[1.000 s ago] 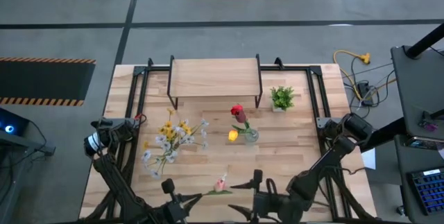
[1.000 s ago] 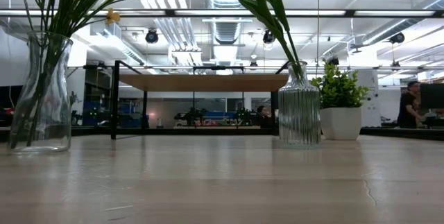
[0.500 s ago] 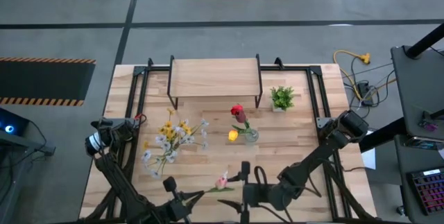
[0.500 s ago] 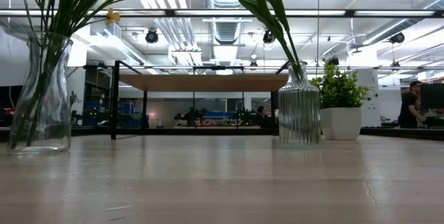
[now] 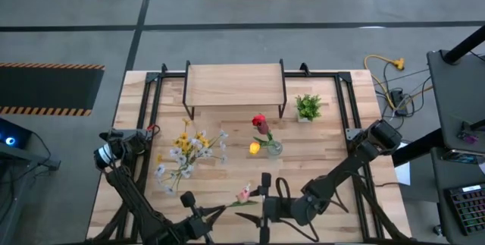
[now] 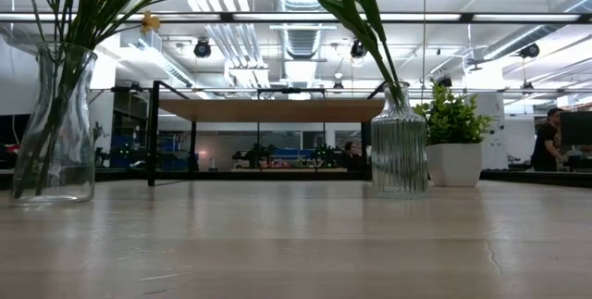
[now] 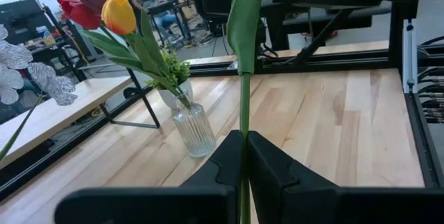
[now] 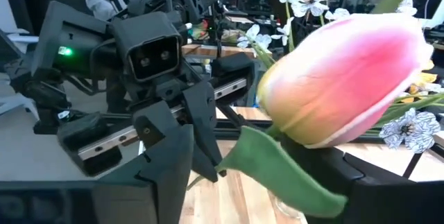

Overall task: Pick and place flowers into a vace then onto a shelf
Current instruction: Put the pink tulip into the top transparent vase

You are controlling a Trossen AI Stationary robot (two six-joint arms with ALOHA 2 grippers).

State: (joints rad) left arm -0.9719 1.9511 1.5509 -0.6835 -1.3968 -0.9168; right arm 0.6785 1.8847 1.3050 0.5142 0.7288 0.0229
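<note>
ribbed clear glass vase (image 7: 193, 130), pale wood table (image 7: 333, 127)

The wooden table (image 5: 326, 165) fills the middle of the high view, its light planks framed by black rails. At its upper centre stands the shelf (image 5: 235, 84), a pale plank on thin black legs. Right of the shelf sits a small potted plant (image 5: 308, 108). Near the table's centre stands a ribbed glass vase (image 5: 273, 148) holding red and orange tulips. At centre left, a second clear vase (image 6: 55, 123) holds a spray of white and yellow blossoms (image 5: 189, 152).
</note>
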